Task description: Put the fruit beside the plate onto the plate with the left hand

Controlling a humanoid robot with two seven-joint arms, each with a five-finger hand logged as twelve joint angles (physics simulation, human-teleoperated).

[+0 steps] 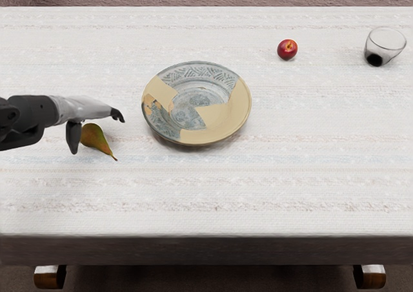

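From the head view, my left hand comes in from 9 o'clock and hangs over the left part of the table. It is released: the fingers are spread, one reaching toward 3 o'clock and the thumb hanging down toward 6, with nothing gripped. The pear lies on the cloth just under and beside the hand, at about 5 o'clock from my palm, between the thumb and the outstretched finger. I cannot tell whether the thumb touches it.

The pear's long axis runs from 10 o'clock to 4 o'clock, fat end up by my hand and thin stem end pointing away toward 4. I judge a grip across the fat end would suit best, so the hand must come down and slightly toward me.

The plate sits at 2 o'clock from the pear, near but apart, with bare cloth between them, so the carry is clear. Its raised rim must be cleared before I let go.

An apple and an upright glass lie well apart at the far right, out of my path. My right arm does not show.
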